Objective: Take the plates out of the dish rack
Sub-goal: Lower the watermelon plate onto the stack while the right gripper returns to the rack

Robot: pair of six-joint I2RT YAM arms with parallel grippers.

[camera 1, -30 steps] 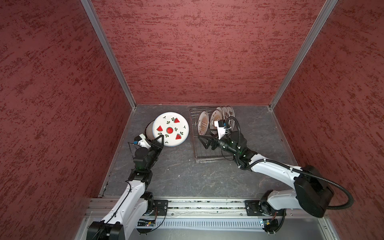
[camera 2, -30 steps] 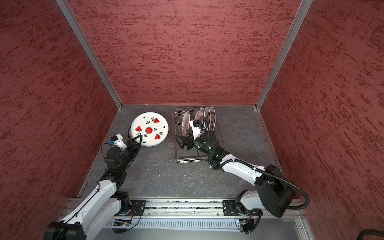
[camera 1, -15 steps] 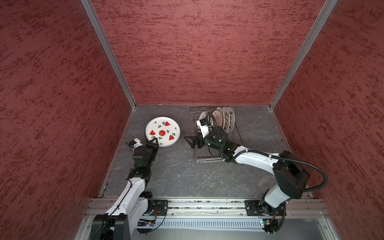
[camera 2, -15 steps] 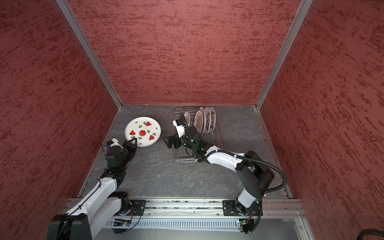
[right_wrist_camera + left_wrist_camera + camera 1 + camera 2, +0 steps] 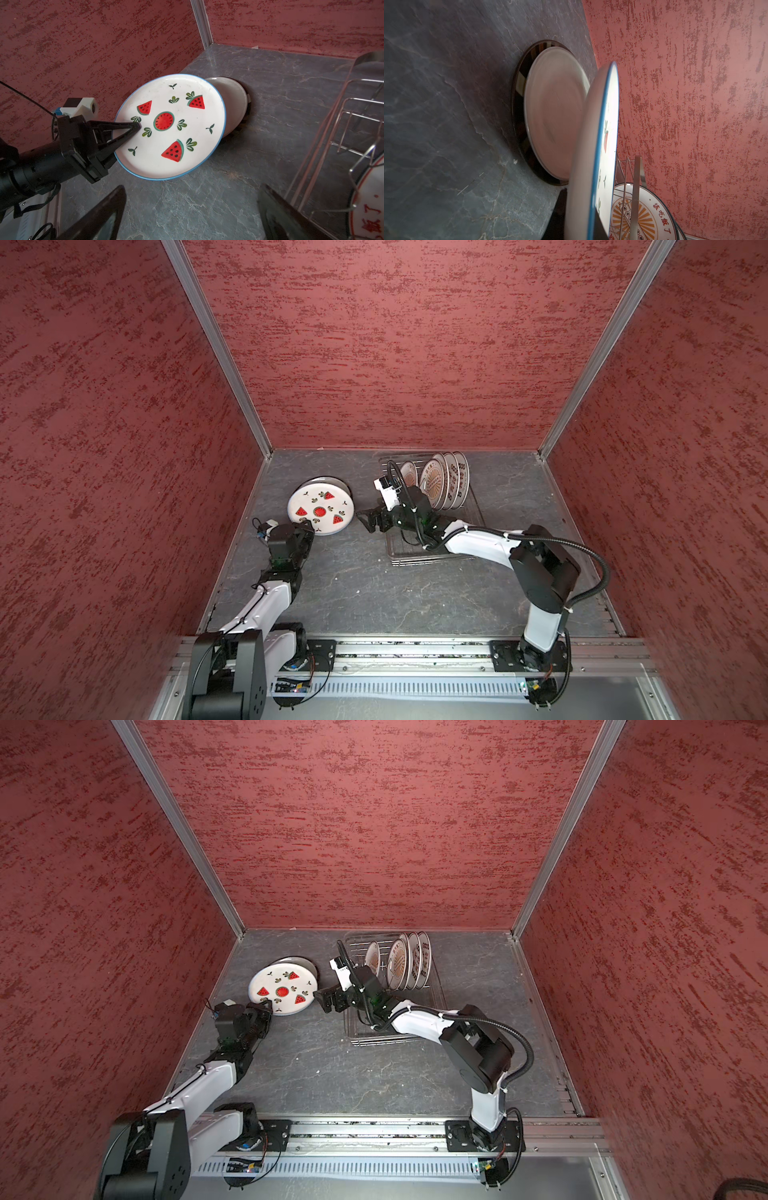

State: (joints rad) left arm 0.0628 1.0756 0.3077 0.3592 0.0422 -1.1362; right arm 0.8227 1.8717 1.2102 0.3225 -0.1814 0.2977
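Fingers (image 5: 129, 129) of the left gripper (image 5: 137, 125) are clamped on the rim of the watermelon plate (image 5: 170, 126), one finger lying over the printed face at the left of the right wrist view. The plate is held tilted above the grey table (image 5: 353, 593), left of centre in both top views (image 5: 321, 511) (image 5: 283, 992). Its far edge overlaps a plain plate (image 5: 234, 104), which lies flat on a dark-rimmed plate (image 5: 519, 83); whether the held plate touches them cannot be told. The right gripper (image 5: 366, 521) hovers just right of the watermelon plate, its fingers (image 5: 104, 214) spread wide with nothing between them. Behind it, right of centre in both top views, stands the dish rack (image 5: 432, 558) (image 5: 374, 1042). Five plates stand on edge in its far half, among them the orange sunburst plate (image 5: 434, 487).
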